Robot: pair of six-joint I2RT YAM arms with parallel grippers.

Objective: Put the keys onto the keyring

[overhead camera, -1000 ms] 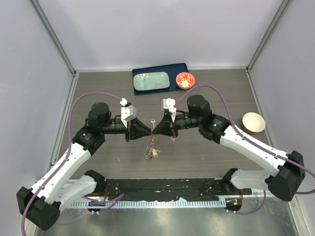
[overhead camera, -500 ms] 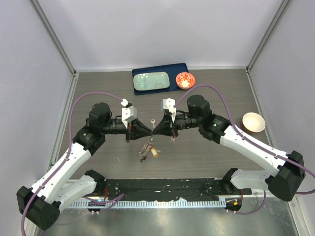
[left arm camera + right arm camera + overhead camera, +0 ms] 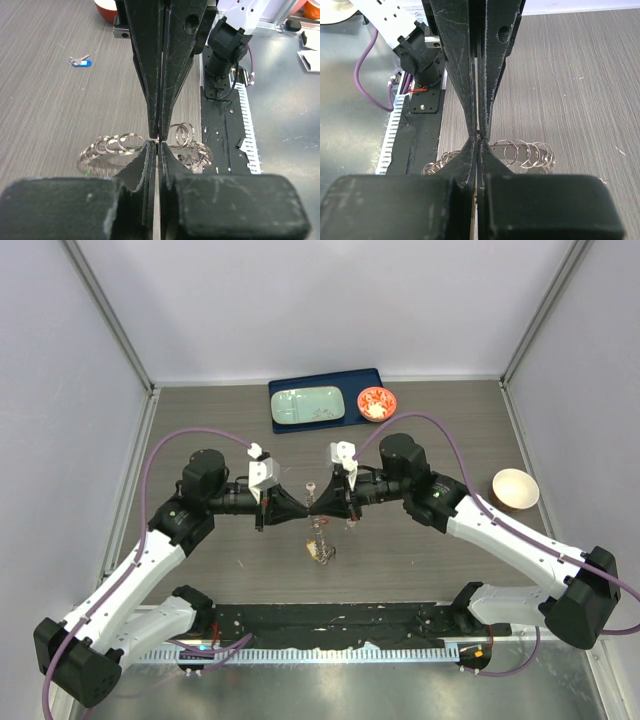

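1. the left fingers (image 3: 301,510) and the right fingers (image 3: 322,507) meet tip to tip in the middle, above the surface (image 3: 420,550).
2. both are pinched tight shut on the keyring (image 3: 320,543). it hangs down under them.
3. a blue key (image 3: 81,62) lies alone on the surface, just on the far side.
4. i think the job is not done, because that key still has to go on.

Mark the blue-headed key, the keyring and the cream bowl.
blue-headed key (image 3: 84,62), left wrist view, on its blue plastic head.
keyring (image 3: 320,544), top external view, on the dangling bunch's middle.
cream bowl (image 3: 515,489), top external view, on its bare inside.
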